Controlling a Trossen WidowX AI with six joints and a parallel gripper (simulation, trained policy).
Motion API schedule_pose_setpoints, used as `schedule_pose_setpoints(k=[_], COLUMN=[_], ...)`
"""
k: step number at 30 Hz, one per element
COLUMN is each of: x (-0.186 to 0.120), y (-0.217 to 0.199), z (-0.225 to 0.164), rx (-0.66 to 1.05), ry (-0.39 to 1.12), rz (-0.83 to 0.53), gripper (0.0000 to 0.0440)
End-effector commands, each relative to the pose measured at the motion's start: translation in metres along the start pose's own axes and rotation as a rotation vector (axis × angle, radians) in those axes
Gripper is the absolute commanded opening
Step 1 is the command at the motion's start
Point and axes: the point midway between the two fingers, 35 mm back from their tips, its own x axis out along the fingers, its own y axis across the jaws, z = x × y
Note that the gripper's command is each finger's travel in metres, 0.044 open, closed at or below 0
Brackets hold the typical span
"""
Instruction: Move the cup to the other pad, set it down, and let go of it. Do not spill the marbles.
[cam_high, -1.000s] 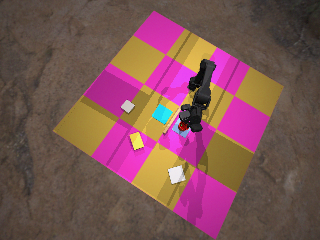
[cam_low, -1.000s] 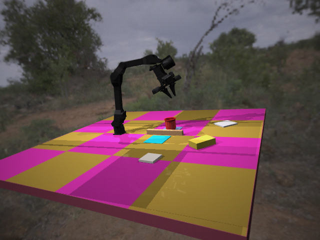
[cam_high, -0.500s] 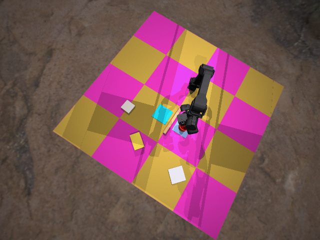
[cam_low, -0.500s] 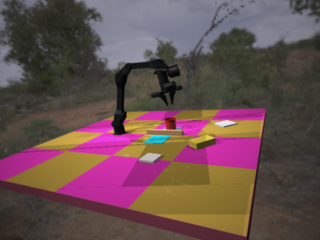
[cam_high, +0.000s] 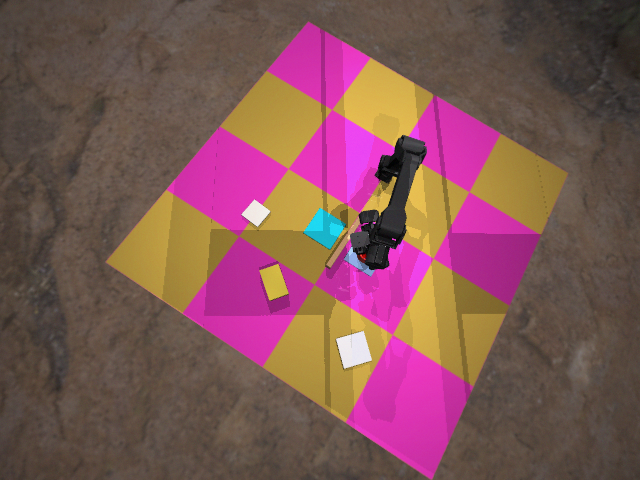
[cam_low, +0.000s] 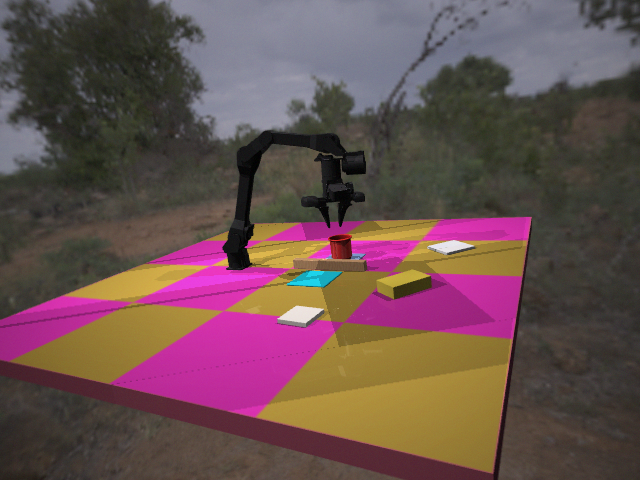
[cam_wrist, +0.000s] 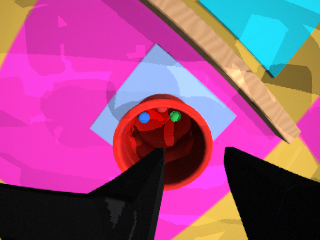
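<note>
Cup (cam_high: 362, 257) (cam_low: 340, 247) (cam_wrist: 206, 145) sits upright below the partly open, empty gripper (cam_low: 334, 226) (cam_wrist: 194, 155).

Hard-edged shadows — backdrop softly blurred.

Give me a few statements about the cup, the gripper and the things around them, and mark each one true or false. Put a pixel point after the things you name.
The red cup (cam_high: 362, 256) (cam_low: 340, 248) (cam_wrist: 207, 150) stands upright on the light blue pad (cam_high: 353, 261) (cam_low: 360, 256) (cam_wrist: 157, 65). True.

The gripper (cam_low: 334, 225) (cam_wrist: 194, 155) is shut on the cup. False: it is open above it.

A blue marble (cam_wrist: 144, 118) and a green marble (cam_wrist: 175, 116) are inside the cup. True.

The wooden bar (cam_high: 336, 253) (cam_low: 329, 265) (cam_wrist: 225, 60) lies on the cyan pad (cam_high: 324, 228) (cam_low: 315, 279) (cam_wrist: 260, 35). False: it lies between the pads.
</note>
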Motion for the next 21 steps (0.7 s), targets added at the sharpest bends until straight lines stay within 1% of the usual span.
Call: schedule_pose_setpoints(k=[1, 11, 20, 21], x=[0.013, 0.049, 0.087, 0.09], y=[-0.002, -0.005, -0.005, -0.005], z=[-0.001, -0.005, -0.01, -0.01], rx=[0.009, 0.006, -0.038, -0.046], ry=[0.003, 0.017, 0.032, 0.032], rz=[-0.036, -0.095, -0.12, -0.12], gripper=[0.0165, 0.0171, 0.0169, 0.0149])
